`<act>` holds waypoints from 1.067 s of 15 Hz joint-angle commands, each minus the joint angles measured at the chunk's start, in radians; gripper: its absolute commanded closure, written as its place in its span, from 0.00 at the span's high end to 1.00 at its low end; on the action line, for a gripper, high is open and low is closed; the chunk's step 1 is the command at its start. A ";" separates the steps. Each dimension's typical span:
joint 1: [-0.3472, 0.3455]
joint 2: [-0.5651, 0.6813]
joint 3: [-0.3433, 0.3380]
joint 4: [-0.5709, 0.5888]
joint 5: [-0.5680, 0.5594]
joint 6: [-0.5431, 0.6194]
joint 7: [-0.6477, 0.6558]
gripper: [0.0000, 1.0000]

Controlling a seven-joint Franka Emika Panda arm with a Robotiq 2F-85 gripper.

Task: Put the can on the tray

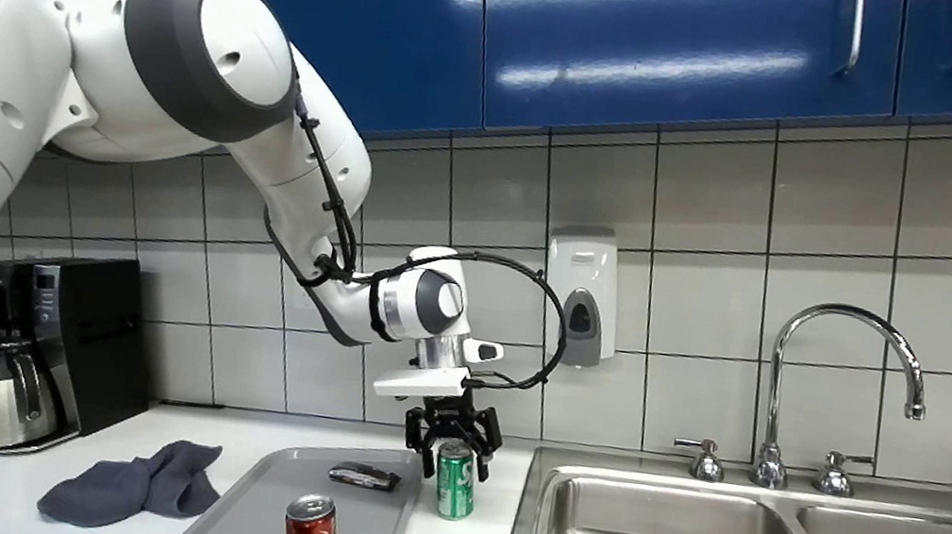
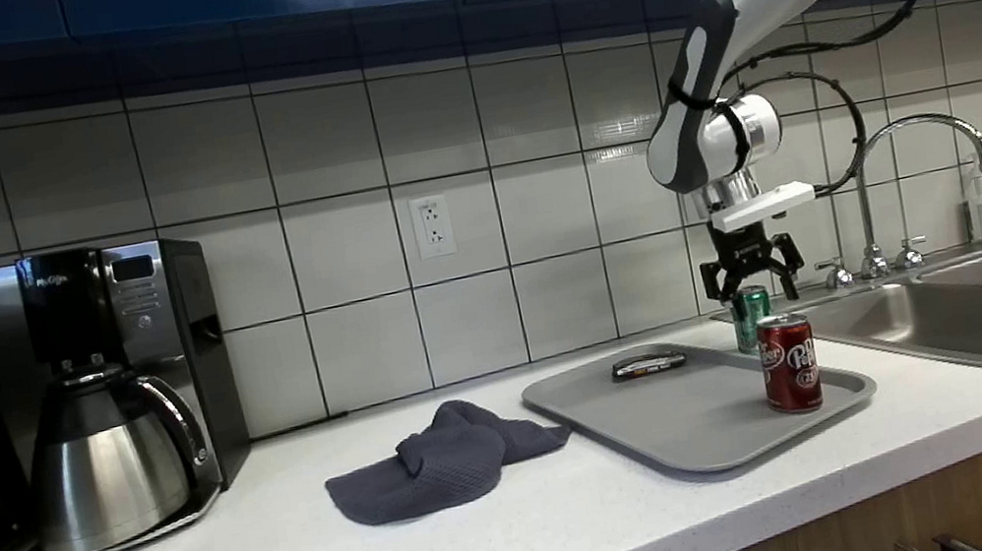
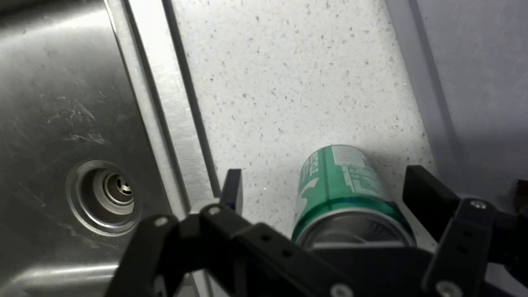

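A green can (image 1: pixel 455 493) stands upright on the white counter, between the tray and the sink. It also shows in an exterior view (image 2: pixel 748 330), partly behind the red can, and in the wrist view (image 3: pixel 336 181). My gripper (image 1: pixel 455 472) is open, with its fingers around the can's upper part. In the wrist view the gripper's fingers (image 3: pixel 324 181) stand on both sides of the can with gaps, the wider one on the left. The grey tray (image 1: pixel 258 500) lies beside the can; it also shows in an exterior view (image 2: pixel 675 419) and the wrist view (image 3: pixel 474 62).
A red Dr Pepper can (image 2: pixel 789 365) stands on the tray near its front corner. A small dark wrapped item (image 2: pixel 649 364) lies near the tray's back. A dark cloth (image 2: pixel 443 463) and coffee maker (image 2: pixel 103 400) are farther along. The sink (image 1: pixel 664 526) and faucet (image 1: pixel 776 391) are beside the can.
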 commanded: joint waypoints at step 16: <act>-0.010 0.075 0.017 0.127 0.004 -0.075 0.005 0.40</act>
